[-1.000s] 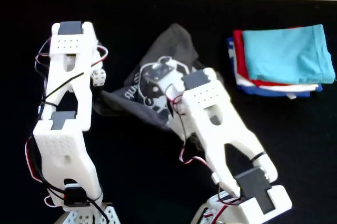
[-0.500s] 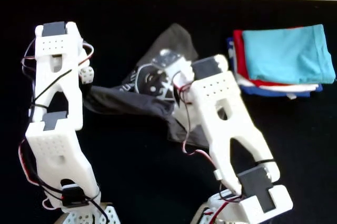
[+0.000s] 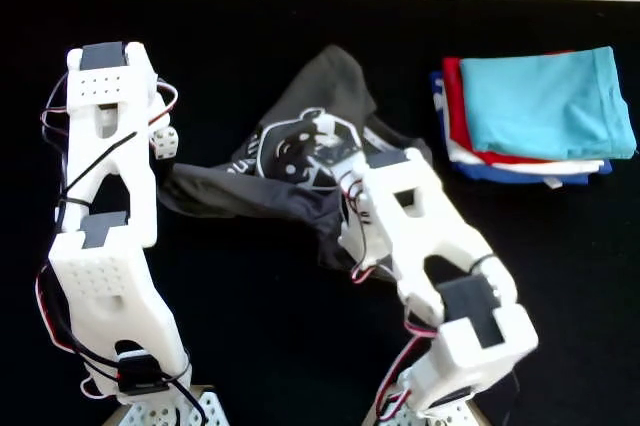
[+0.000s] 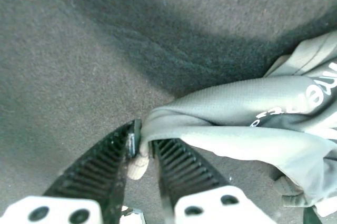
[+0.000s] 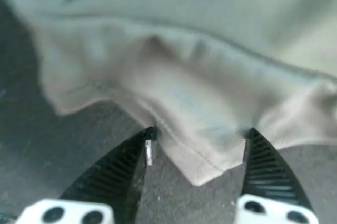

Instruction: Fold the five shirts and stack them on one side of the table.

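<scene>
Left claw [image 4: 141,129] is clenched hard, and it's got cloth: an edge of the grey shirt [image 4: 237,113] is pinched right at my fingertips, a small bunch of fabric squeezed between the ribbed pads [image 4: 108,153]. From that pinch the material runs away in a drawn-out ridge. Looking down from above, my left claw [image 3: 168,154] sits at the shirt's left end, and the grey shirt [image 3: 320,96] lies rumpled in the middle of the black table [image 3: 250,36], white print facing up, one part peaking toward the far edge. Over to my right claw [image 5: 199,135]: released, jaws spread wide, one on each side of a hemmed corner of the same shirt, and that corner pokes into the gap between them. Whether either jaw touches the cloth, I can't tell. At the table's far right is the stack [image 3: 545,111] of folded shirts, turquoise on top, with red, white and blue edges showing beneath, lying apart from the grey one.
</scene>
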You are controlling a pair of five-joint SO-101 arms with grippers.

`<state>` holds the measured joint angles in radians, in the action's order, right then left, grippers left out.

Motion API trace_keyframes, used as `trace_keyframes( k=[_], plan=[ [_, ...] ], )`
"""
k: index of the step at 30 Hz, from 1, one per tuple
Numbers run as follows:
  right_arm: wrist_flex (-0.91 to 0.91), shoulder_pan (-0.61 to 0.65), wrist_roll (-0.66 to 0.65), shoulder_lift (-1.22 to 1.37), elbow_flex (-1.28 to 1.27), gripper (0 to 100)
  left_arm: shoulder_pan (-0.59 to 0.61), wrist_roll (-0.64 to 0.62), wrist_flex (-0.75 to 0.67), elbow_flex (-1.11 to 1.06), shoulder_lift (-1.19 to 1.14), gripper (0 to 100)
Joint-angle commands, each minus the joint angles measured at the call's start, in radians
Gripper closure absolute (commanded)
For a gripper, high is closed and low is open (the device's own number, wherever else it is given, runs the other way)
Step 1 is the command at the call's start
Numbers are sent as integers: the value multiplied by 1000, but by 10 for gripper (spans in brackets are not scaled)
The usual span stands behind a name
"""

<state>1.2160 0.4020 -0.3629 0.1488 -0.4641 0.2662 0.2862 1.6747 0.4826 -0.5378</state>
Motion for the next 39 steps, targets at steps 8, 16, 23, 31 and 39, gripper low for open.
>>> trace_keyframes(
  k=[8, 16, 23, 31, 39],
  plan=[
    [-88, -114, 9, 79, 12, 992, 16, 3, -6, 36, 45, 991],
    [-87, -199, 23, -36, 38, 993, 12, 2, 14, 41, -19, 991],
    [-85, -243, 103, -466, 39, 993, -1, 3, 80, 74, 91, 991],
    [-87, -263, 52, -727, 136, 993, -1, 6, 77, 70, 427, 991],
    [-85, -358, 46, -769, 513, 993, -10, 5, 37, 76, 687, 991]
  ],
)
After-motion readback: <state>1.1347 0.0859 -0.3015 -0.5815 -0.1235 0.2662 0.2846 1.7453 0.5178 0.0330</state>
